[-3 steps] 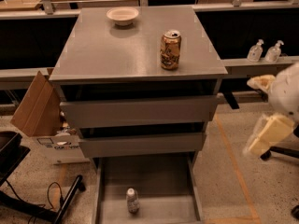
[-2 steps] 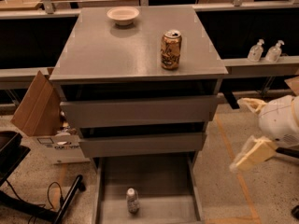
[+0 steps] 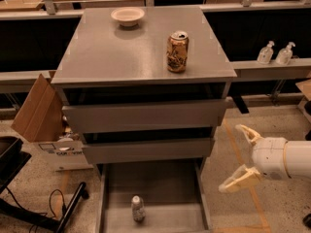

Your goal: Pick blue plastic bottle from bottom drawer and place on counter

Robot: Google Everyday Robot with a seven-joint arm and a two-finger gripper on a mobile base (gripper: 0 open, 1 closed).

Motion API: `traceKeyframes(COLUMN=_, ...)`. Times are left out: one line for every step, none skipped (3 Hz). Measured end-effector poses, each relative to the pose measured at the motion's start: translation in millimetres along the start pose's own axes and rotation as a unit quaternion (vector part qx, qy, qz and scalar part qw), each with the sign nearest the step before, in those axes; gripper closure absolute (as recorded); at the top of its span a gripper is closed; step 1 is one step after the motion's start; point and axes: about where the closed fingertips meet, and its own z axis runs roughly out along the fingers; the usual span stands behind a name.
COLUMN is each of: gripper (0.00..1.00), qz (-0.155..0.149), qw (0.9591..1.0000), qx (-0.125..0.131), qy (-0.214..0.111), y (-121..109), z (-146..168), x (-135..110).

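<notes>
Pincer (image 3: pixel 243 157) hangs spread and empty beside the pulled-out grey metal bottom drawer (image 3: pixel 167 186), small clear bluish plastic bottle (image 3: pixel 138 208) upright on its floor, ungrasped; pick and lift to flat grey worktop (image 3: pixel 121 57) both remain.

The bottle (image 3: pixel 138 208) was small, clear and faintly blue, with a white cap and a pale label. It stood upright on the drawer floor, near the front edge and left of centre, clear of both side walls. The drawer (image 3: pixel 165 186) was a grey metal tray with a flat floor and thin side walls, pulled out at the lowest level below the bench. The bench (image 3: pixel 121 52) was a broad, flat, matte grey square surface. The claw (image 3: pixel 231 158) was right of the drawer, outside it, its fingers spread wide, holding nothing, well apart from the bottle.
</notes>
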Motion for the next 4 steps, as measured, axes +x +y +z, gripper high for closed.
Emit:
traceKeyframes(gripper=0.0, qz=0.0, qw=1.0, qx=0.0, qy=0.0, y=0.0, z=0.0, x=0.0)
traceKeyframes(gripper=0.0, qz=0.018, qw=0.9994, qx=0.001, qy=-0.03, y=4.1, z=21.8, x=19.7)
traceKeyframes(gripper=0.0, qz=0.034, qw=0.9961, qx=0.01, qy=-0.081, y=17.6, z=69.4, x=55.2)
traceKeyframes(gripper=0.0, qz=0.029, qw=0.9938, qx=-0.003, qy=-0.108, y=31.3, z=138.1, x=94.5)
